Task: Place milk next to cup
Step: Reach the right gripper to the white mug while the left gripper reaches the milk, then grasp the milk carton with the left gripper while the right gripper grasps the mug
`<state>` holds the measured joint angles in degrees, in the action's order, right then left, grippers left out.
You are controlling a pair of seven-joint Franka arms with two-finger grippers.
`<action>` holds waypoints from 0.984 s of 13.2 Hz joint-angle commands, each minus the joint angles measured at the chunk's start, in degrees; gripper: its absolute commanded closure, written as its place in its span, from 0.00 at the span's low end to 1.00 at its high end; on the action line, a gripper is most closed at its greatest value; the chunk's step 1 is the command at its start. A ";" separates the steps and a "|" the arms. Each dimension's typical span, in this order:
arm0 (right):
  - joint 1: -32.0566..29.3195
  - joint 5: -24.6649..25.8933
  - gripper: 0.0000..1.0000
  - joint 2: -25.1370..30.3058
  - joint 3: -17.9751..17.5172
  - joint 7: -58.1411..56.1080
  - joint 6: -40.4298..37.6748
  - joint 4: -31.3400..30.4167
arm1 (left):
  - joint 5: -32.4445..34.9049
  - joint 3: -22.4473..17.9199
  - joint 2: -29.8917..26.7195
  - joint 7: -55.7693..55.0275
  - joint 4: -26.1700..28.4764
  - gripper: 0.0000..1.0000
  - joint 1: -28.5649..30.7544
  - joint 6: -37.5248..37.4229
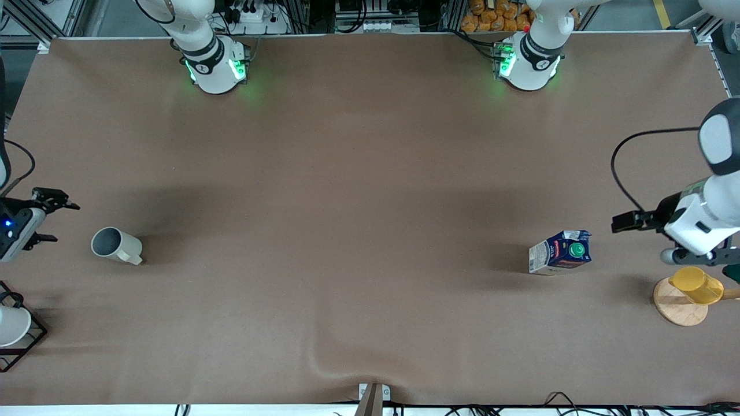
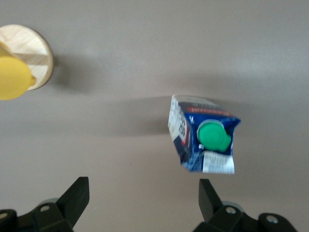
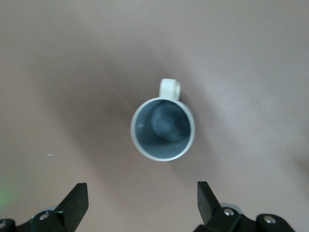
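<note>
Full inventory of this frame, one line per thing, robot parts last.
milk: 1, dark blue with green cap, on the table toward the left arm's end
cup: 1, cream-white with grey inside, upright on the table toward the right arm's end
yellow cup: 1, yellow, on the stand
stand: 1, round wooden disc, table edge at the left arm's end, nearer the camera than the milk
white cup: 1, white, in the rack
rack: 1, black wire, table edge at the right arm's end, nearer the camera than the cup
table: 1, brown cover
left gripper: 1, black jaws open, above the table beside the milk
right gripper: 1, black jaws open, above the table beside the cup
</note>
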<state>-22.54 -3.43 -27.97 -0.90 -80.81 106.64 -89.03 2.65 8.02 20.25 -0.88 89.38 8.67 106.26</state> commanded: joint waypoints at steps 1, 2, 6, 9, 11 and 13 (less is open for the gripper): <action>-0.57 0.35 0.00 -2.87 -0.60 -6.35 5.04 1.40 | 2.09 0.42 0.49 -2.99 1.41 0.00 -1.20 2.99; -0.57 0.27 0.00 -4.10 -0.60 -9.16 8.38 1.40 | 2.18 0.51 0.93 -2.99 1.50 0.00 -1.38 2.99; 0.13 0.00 0.00 -7.36 -0.60 -11.30 14.64 1.40 | 2.18 0.59 1.72 -3.34 1.94 0.00 -4.09 2.99; 1.09 0.18 0.00 -9.82 -0.60 -11.48 18.33 1.23 | 2.10 0.68 5.40 -3.34 2.73 0.00 -6.98 5.62; 2.06 0.18 0.00 -10.70 -0.69 -11.48 19.83 1.23 | 2.18 0.68 6.03 -3.25 2.55 0.00 -7.61 5.71; 2.50 0.18 0.22 -11.23 -0.69 -11.74 21.68 0.53 | 3.15 0.59 6.47 -3.16 2.64 0.00 -8.23 5.71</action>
<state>-20.41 -3.38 -38.29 -1.48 -91.53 127.51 -89.02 3.59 8.74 26.99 -3.22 92.11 0.77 111.75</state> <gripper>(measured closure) 0.004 0.000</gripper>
